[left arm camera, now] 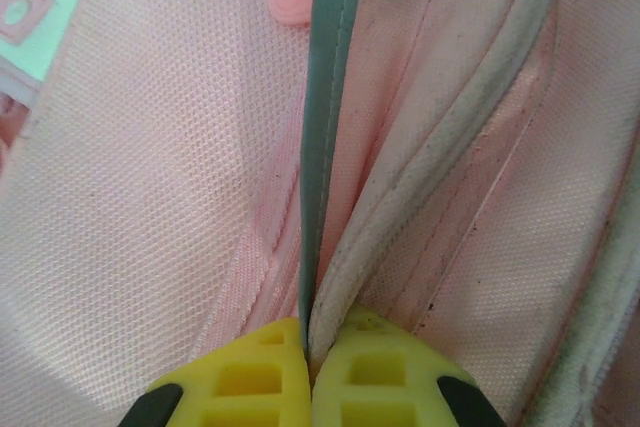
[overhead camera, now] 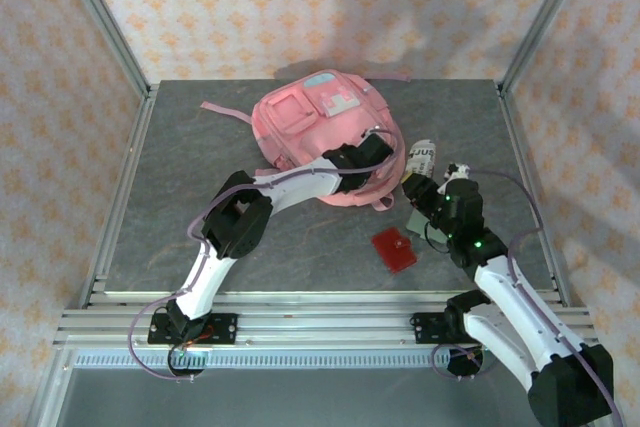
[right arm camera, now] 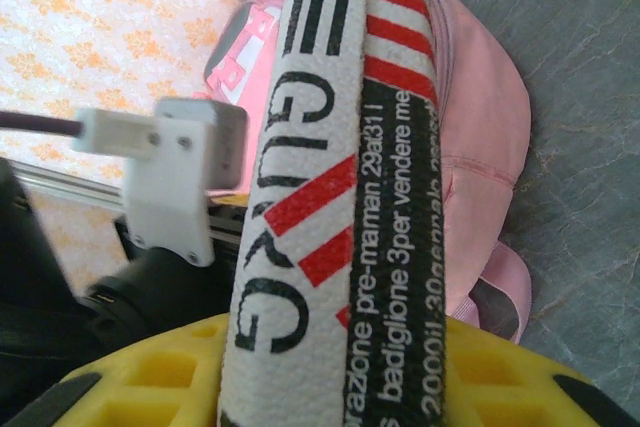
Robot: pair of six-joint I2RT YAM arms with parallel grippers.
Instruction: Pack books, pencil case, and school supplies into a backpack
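The pink backpack [overhead camera: 310, 127] lies at the back middle of the table. My left gripper [overhead camera: 385, 152] is at its right side, shut on the backpack's opening edge. In the left wrist view the yellow fingers [left arm camera: 312, 342] pinch a dirty white piping [left arm camera: 400, 217] and a teal strip [left arm camera: 325, 97] of pink fabric [left arm camera: 150, 197]. My right gripper [overhead camera: 428, 187] is just right of the backpack, shut on the pencil case [overhead camera: 422, 158], a white pouch with black and red print [right arm camera: 330, 197]. A red square pad [overhead camera: 394, 248] and a grey-green card [overhead camera: 418, 219] lie below. The books are out of view.
A loose pink strap [overhead camera: 225, 110] trails left of the backpack. Metal frame posts [overhead camera: 525, 47] stand at the table's back corners and a rail [overhead camera: 300, 322] runs along the near edge. The left arm's white wrist mount [right arm camera: 170, 177] is close beside the pencil case.
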